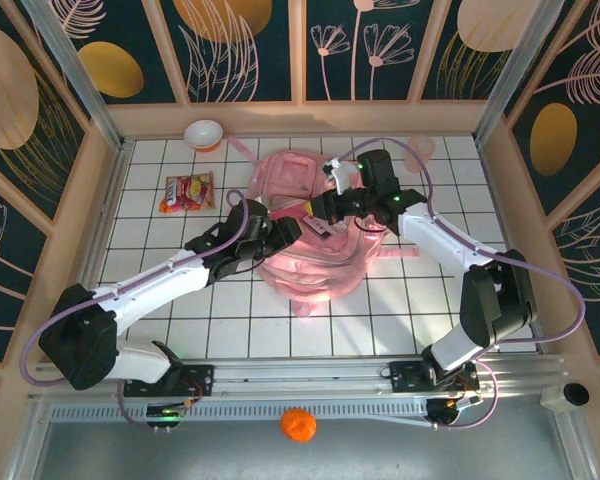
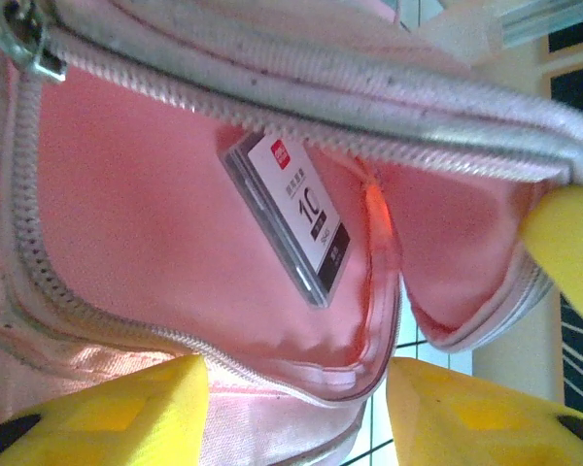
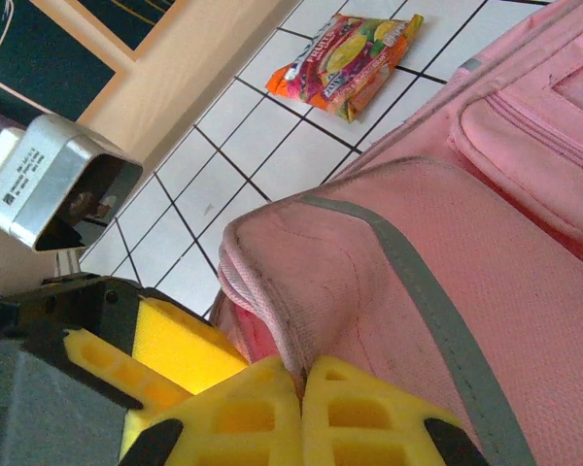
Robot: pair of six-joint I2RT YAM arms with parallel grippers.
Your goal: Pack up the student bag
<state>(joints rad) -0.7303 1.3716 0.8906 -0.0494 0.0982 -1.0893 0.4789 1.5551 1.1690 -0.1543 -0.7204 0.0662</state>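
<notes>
Left gripper [image 2: 296, 393], jaws apart, faces the opening of the student bag [image 1: 288, 172]; right gripper [image 3: 302, 381], fingers together, pinches its rim.

Soft pink student bag [image 1: 315, 262], lying on tiled table [image 1: 380, 312], pocket unzipped

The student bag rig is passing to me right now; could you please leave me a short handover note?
Grippers: left gripper open, empty, at the pocket mouth; right gripper shut on the rim of the student bag, holding the pocket agape.
Bag: mid-table, unzipped.
Done: a flat labelled pack lies inside.
Left: the snack packet lies on the tiles, unpacked; the zip is open.
</notes>
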